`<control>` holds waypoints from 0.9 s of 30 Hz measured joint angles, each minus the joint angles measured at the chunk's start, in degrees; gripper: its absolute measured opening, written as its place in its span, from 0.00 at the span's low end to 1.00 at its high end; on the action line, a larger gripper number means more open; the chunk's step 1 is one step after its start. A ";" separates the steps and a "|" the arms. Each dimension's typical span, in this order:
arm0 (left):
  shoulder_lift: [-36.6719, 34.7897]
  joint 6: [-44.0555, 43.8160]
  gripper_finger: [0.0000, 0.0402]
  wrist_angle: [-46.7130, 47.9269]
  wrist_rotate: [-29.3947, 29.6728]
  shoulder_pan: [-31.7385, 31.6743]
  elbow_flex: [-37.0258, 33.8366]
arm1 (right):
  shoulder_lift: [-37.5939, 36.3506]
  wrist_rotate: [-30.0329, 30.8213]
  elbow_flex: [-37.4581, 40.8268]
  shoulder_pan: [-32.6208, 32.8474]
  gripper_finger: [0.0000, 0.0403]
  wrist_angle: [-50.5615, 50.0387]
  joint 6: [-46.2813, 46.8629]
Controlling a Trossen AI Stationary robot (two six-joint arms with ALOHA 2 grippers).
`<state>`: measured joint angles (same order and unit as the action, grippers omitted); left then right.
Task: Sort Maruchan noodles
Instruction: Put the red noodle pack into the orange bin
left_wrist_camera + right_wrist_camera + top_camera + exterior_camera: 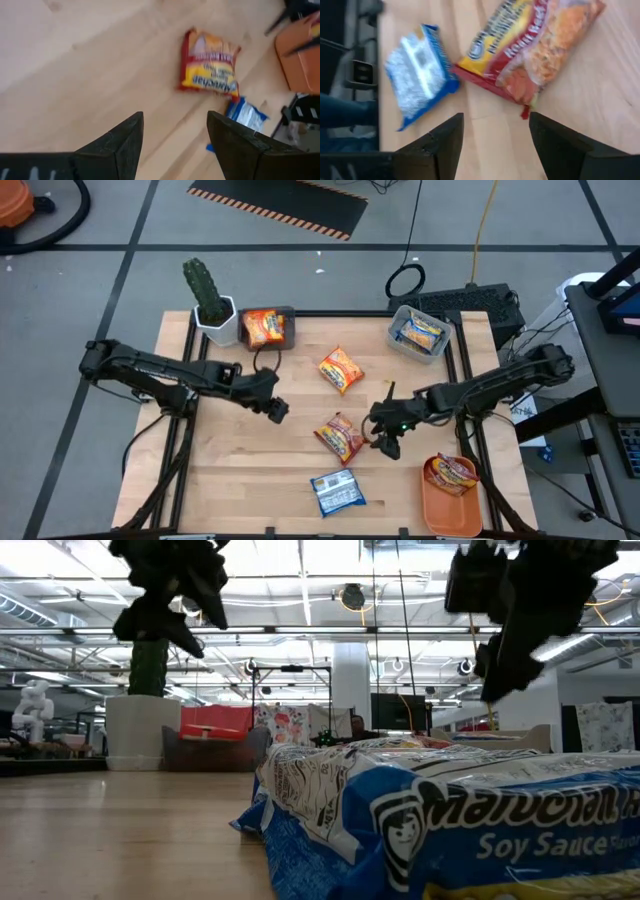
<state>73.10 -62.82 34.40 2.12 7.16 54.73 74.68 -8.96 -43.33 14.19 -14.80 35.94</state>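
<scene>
Three Maruchan noodle packets lie flat on the wooden table: an orange-yellow one [341, 369] at the middle, a red-and-yellow one [340, 437] nearer the front, and a blue-white one [336, 491] by the front edge. My left gripper [276, 410] hovers open to the left of the red-and-yellow packet [207, 67], with nothing between its fingers [175, 120]. My right gripper [385, 442] stands open just right of that packet [530, 45], above the table, and also sees the blue packet [417, 67]. In the low view the blue packet [450, 830] fills the foreground.
A grey bin [288, 315] at the back left holds an orange packet, beside a cactus in a white pot [212, 305]. A clear bin [395, 340] at the back right holds a blue packet. An orange tray [440, 505] at the front right holds a red packet.
</scene>
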 joint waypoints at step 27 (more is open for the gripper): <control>0.00 -10.39 0.56 -6.17 6.96 11.81 -4.80 | 12.67 4.50 0.00 0.24 0.49 7.98 -6.50</control>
<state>73.10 -73.21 28.23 9.08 18.96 49.93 87.36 -4.47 -43.33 14.43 -6.81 29.44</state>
